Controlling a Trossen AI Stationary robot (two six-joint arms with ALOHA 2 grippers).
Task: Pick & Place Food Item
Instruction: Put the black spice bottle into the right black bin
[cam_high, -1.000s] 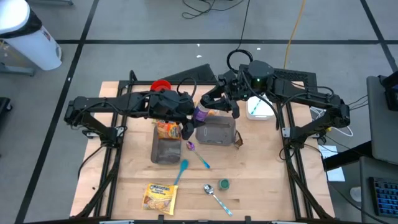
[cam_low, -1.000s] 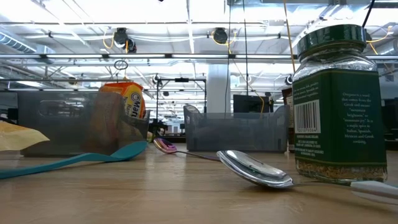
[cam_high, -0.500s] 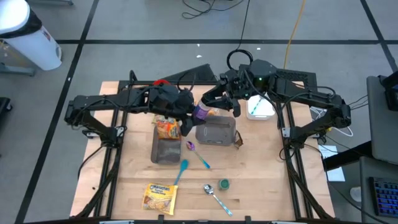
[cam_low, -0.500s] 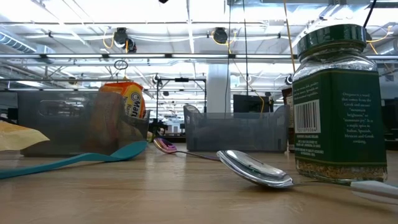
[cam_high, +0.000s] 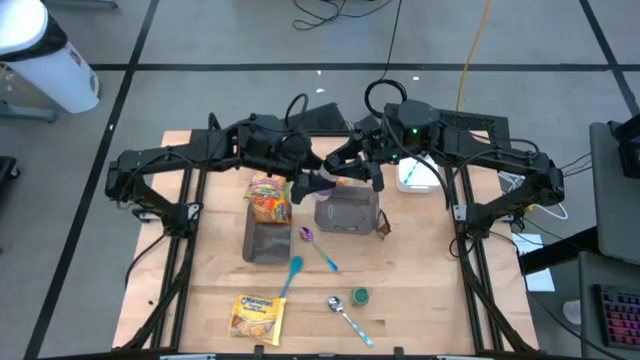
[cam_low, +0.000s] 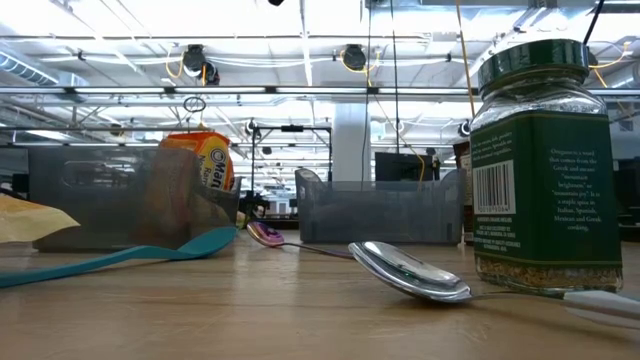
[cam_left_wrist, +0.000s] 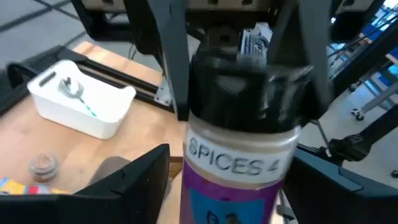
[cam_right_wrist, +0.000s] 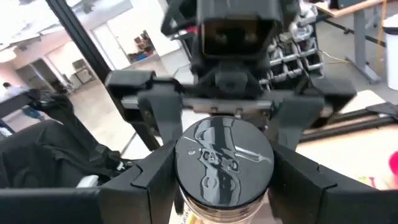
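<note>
A spice jar (cam_high: 323, 183) with a purple label and a black cap hangs in the air between my two arms, above the far left corner of a grey bin (cam_high: 348, 212). My right gripper (cam_high: 341, 171) is shut on it, the cap (cam_right_wrist: 224, 158) filling the space between its fingers. My left gripper (cam_high: 305, 186) is open. Its fingers (cam_left_wrist: 140, 183) stand on either side of the jar's lower body (cam_left_wrist: 239, 171), with a gap showing on one side. Neither gripper shows in the low view. My right gripper pinches the jar's black cap (cam_left_wrist: 252, 93) by its sides between its two fingers (cam_left_wrist: 175, 68). The fingers come in about level from the table's right side. The jar lies roughly level, cap toward my right wrist, lifted clear of the bin below.
A second grey bin (cam_high: 266, 243) has an orange packet (cam_high: 270, 207) leaning at its far end. Near the front lie a yellow noodle packet (cam_high: 257, 314), a teal spoon (cam_high: 291, 273), a purple spoon (cam_high: 318, 246), a metal spoon (cam_high: 346, 314) and a green-lidded jar (cam_high: 360, 296). A white tray (cam_high: 416, 177) stands far right.
My left arm has swung toward the table's far edge and turned a little, while its gripper stays at the jar. The jar and my right gripper have kept their place.
</note>
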